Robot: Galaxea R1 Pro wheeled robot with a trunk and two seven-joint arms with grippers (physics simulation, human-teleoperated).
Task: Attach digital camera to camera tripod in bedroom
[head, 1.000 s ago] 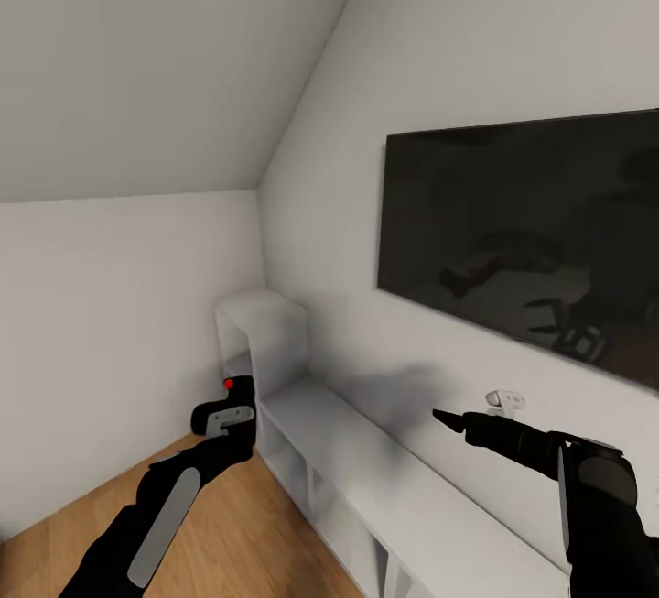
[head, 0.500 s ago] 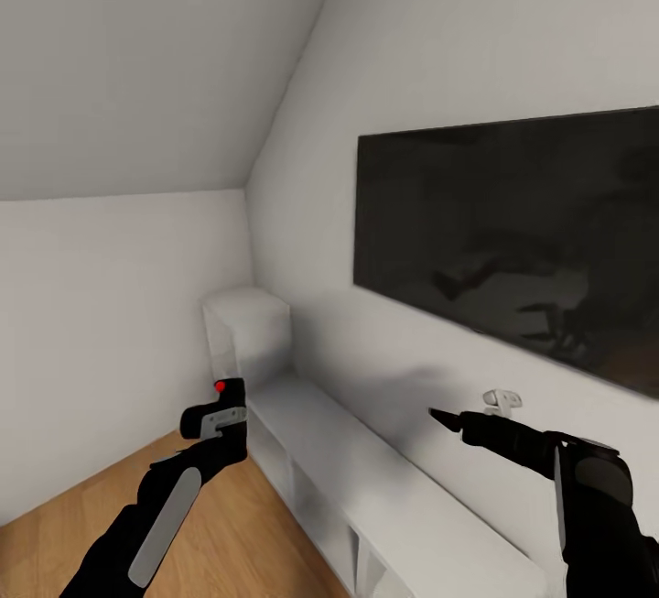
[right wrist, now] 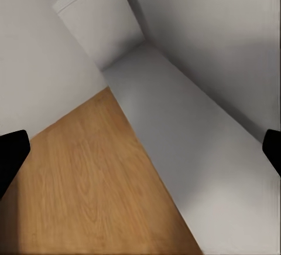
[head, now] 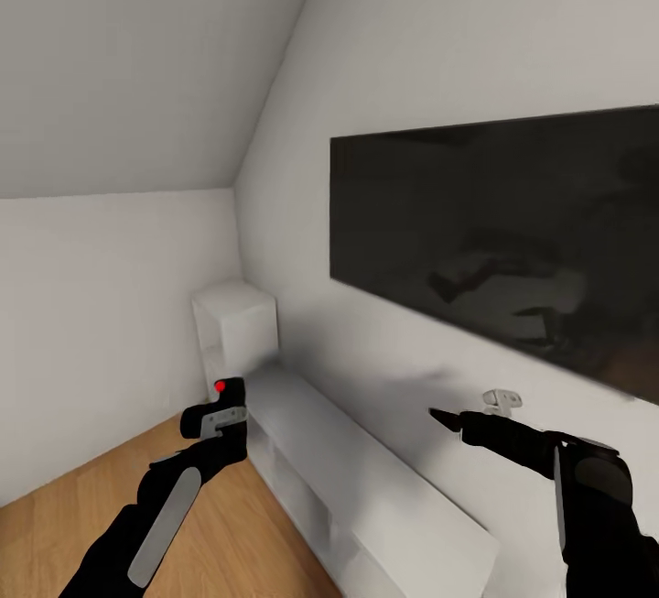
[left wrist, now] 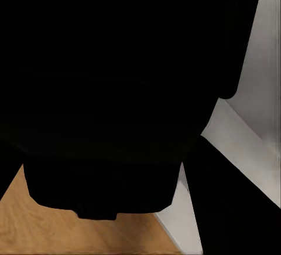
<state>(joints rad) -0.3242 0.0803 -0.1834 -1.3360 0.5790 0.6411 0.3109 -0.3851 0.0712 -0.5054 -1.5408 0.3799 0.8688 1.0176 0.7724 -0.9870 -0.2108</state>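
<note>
The digital camera (head: 230,390), small and black with a red dot on top, is held in my left gripper (head: 220,417) at the lower left of the head view, raised above the wood floor. In the left wrist view the camera (left wrist: 105,91) is a dark mass right against the lens. My right gripper (head: 441,417) is stretched forward at the lower right, near the wall. In the right wrist view its fingertips (right wrist: 12,155) stand far apart with nothing between them, so it is open. The camera tripod is out of view.
A large dark TV (head: 513,241) hangs on the right wall above a long low white cabinet (head: 366,488). A taller white cube shelf (head: 233,328) fills the corner. A small white fitting (head: 502,398) is part of my right gripper. Light wood floor (head: 82,525) lies at the left.
The whole picture has shifted left, so the camera has turned right along the TV wall. Both arms keep their pose, and the left gripper still holds the camera.
</note>
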